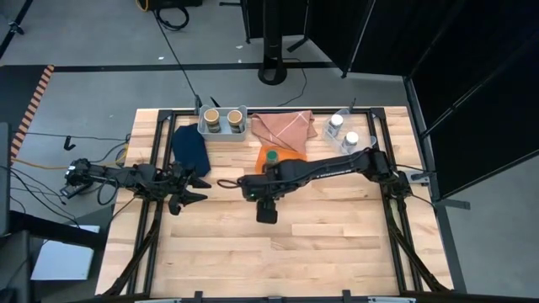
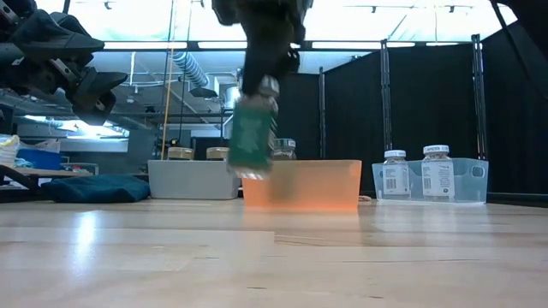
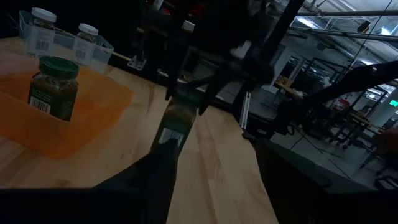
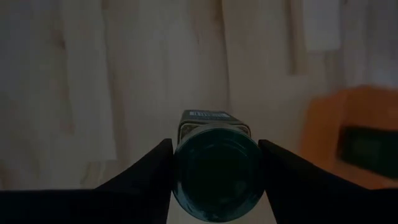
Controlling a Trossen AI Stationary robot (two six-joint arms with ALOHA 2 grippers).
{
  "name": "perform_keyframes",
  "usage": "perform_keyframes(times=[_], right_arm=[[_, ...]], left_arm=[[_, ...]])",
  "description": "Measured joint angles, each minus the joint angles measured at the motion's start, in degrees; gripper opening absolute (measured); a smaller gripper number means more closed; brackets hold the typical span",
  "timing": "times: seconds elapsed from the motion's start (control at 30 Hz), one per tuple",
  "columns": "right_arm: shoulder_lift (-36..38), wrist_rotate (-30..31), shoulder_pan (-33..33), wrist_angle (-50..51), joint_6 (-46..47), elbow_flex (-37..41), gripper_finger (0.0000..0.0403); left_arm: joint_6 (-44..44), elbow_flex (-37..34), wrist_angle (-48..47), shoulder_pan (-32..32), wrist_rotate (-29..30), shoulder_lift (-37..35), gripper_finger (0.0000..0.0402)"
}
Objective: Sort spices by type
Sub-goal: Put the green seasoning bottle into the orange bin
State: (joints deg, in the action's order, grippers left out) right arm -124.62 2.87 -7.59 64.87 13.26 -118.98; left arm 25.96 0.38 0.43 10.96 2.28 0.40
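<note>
- Six spice jars showed in all, and one of them, a green-capped jar (image 2: 252,137), hung clear above the wooden table (image 1: 278,252), clamped between the fingers of the right gripper (image 4: 217,163).
- From overhead, that gripper (image 1: 266,195) sat near the middle of the table, just on the near side of the orange tray (image 1: 296,156), its arm reaching in from the right edge.
- In the right wrist view the dark cap of the held jar (image 4: 216,167) filled the gap between the two fingers, with bare boards below it and a corner of the orange tray (image 4: 323,140) to one side.
- The second green-capped jar (image 1: 272,156) stood upright inside the orange tray.
- Two tan-capped jars (image 1: 212,117) (image 1: 234,117) stood side by side in the pale grey bin (image 1: 222,131) at the far edge, left of the tray.
- Two white-capped jars (image 2: 395,174) (image 2: 437,172) stood in a clear container (image 2: 475,180) at the far right.
- A peach cloth (image 1: 286,126) lay at the far edge between the bin and the clear container, and a dark blue cloth (image 1: 190,145) lay left of the bin.
- The left gripper (image 1: 195,187) waited over the left side of the table, its fingers spread apart and holding nothing.
</note>
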Motion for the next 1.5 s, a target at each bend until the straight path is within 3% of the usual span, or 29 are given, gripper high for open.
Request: perform_keyframes(times=[0.53,0.9,1.5], right_arm=[[0.02,4.25,4.08,11.91,-4.78,-15.89,0.0209],[1.82,7.7,8.93,20.04,-9.1,-16.02,0.0209],[11.72,10.5,21.05,25.17,-11.8,-16.01,0.0209]], left_arm=[[-0.16,0.0,-0.04,0.01,0.0,0.0,0.0224],[-0.39,0.0,-0.15,0.01,0.0,0.0,0.0224],[-0.16,0.0,-0.13,0.0,0.01,0.02,0.0224]])
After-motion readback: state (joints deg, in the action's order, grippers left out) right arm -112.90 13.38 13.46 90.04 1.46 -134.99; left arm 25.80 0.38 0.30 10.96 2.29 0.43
